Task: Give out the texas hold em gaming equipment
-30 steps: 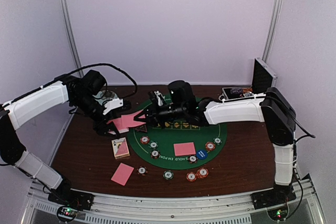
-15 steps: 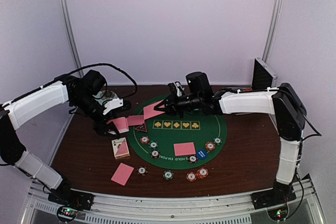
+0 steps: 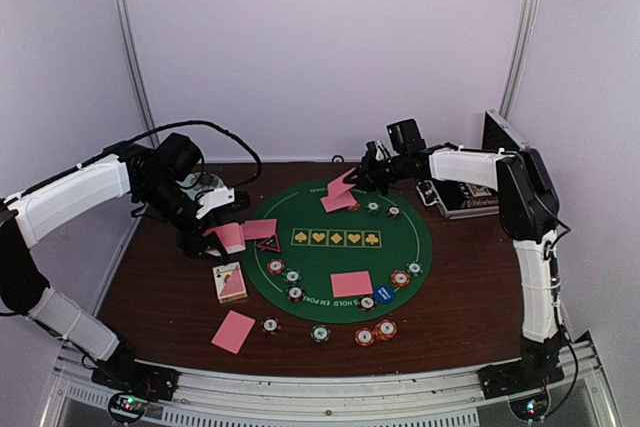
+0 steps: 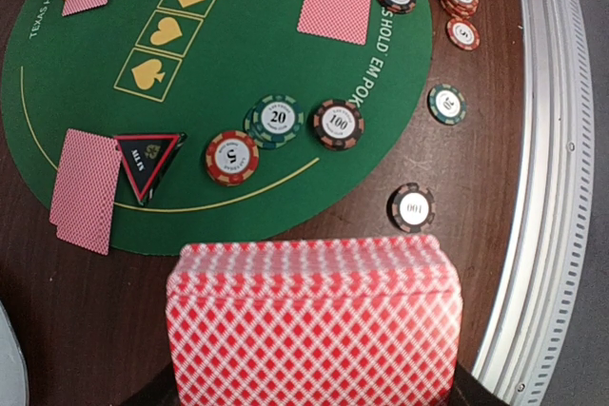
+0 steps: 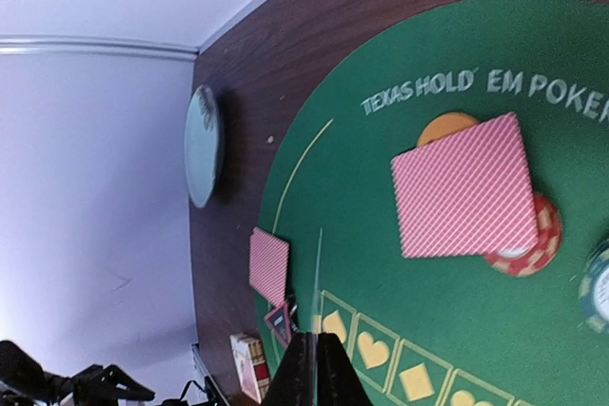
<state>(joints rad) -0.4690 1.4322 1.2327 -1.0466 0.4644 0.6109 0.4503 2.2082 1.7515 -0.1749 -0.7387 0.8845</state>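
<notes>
Top external view: off the green mat's (image 3: 330, 259) near-left edge, a loose pink-backed card (image 3: 233, 331) lies on the table (image 3: 460, 297). Striped chips (image 3: 375, 331) sit just off the near rim. On the mat's near half lie a face-down card (image 3: 351, 284) and a blue disc (image 3: 384, 294). At its left rim the left gripper (image 3: 213, 237) is clamped on a thick deck (image 4: 314, 320). At the far rim the right gripper (image 5: 314, 368) is pressed together on a raised card (image 3: 346, 184), above a flat card (image 5: 464, 187) that overlaps an orange disc (image 5: 442, 126).
</notes>
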